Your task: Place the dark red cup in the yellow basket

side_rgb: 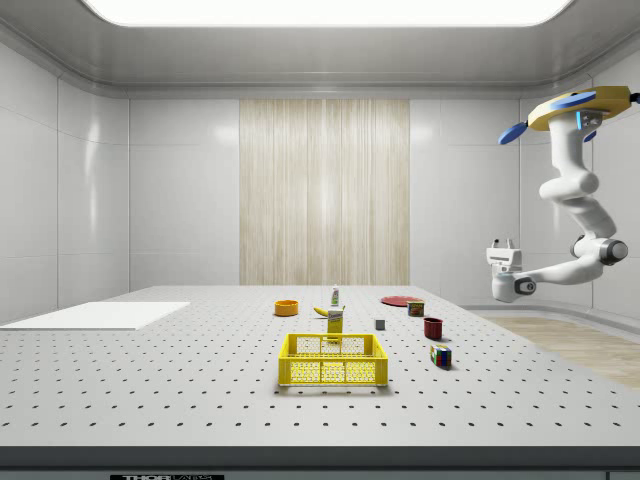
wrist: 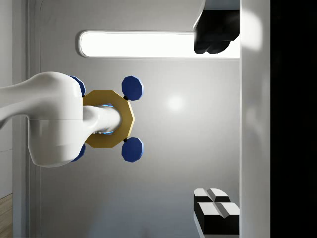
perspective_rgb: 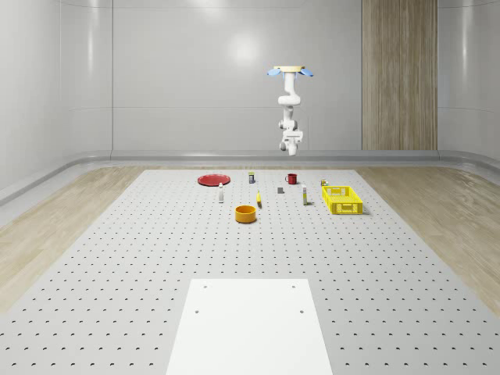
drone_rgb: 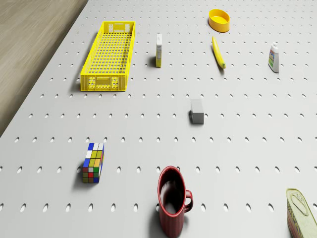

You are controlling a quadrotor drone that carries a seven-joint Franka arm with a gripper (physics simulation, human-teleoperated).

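- The quadrotor drone (side_rgb: 580,106) with its yellow body and blue rotors hovers high above the far edge of the grey perforated table (perspective_rgb: 156,258), its white jointed arm (side_rgb: 580,215) hanging down and bending toward the table.
- In the side view the fingers (side_rgb: 501,244) point upward, well above the table top; whether they are released or clenched I cannot tell, and nothing is seen between them.
- The wrist view looks up at the drone's underside (wrist: 106,119) and the ceiling light, with the black-and-white finger pads (wrist: 215,206) at its edge.
- The drone view looks down on the table: the dark red ribbed cup (drone_rgb: 173,202) stands upright, handle showing, with a multicoloured puzzle cube (drone_rgb: 93,162) near it and a small grey block (drone_rgb: 196,110) farther on.
- The dark red cup sits on the table far below the fingers, untouched.
- The yellow plastic mesh basket (drone_rgb: 110,55) rests on the table well apart from the cup, also far below the fingers.
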